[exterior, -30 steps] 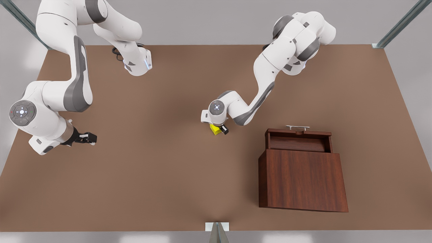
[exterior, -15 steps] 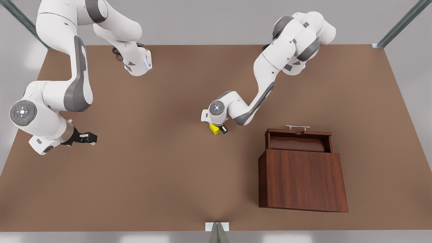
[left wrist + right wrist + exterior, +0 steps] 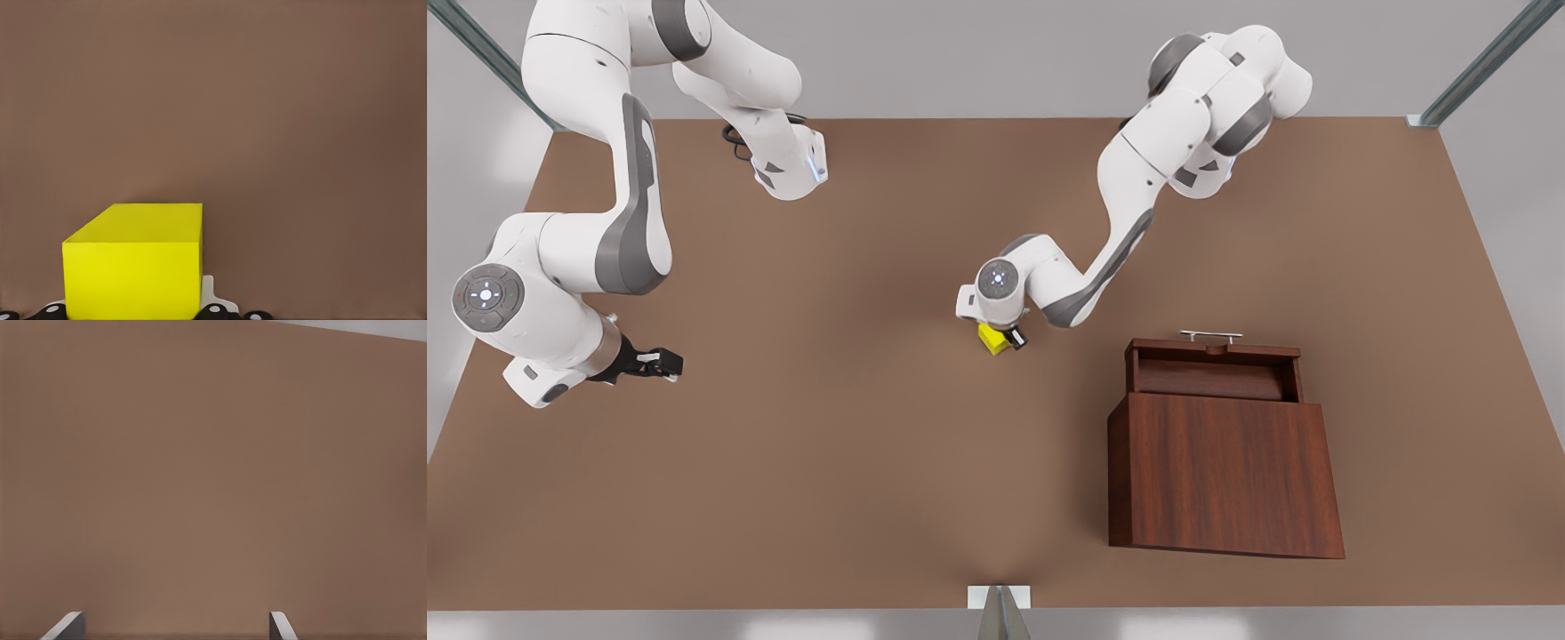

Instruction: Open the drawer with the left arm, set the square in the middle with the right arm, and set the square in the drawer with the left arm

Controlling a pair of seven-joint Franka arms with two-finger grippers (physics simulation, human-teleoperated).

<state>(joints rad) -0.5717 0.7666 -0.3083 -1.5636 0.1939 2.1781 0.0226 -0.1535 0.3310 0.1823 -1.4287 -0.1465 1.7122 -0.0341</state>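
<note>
Near mid-table, the left arm's black two-finger gripper [image 3: 1009,339] is closed around the small bright yellow cube [image 3: 992,339], presumably to carry it into the open reddish-brown wooden drawer [image 3: 1213,373]. Well apart, the right gripper [image 3: 660,362] waits with fingers spread, empty.

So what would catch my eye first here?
Probably the bright yellow cube mid-table, gripped by the left arm's hand. Next, the dark wooden cabinet at the front view's right, its drawer pulled open. The right arm's hand waits open at the front view's left.
</note>
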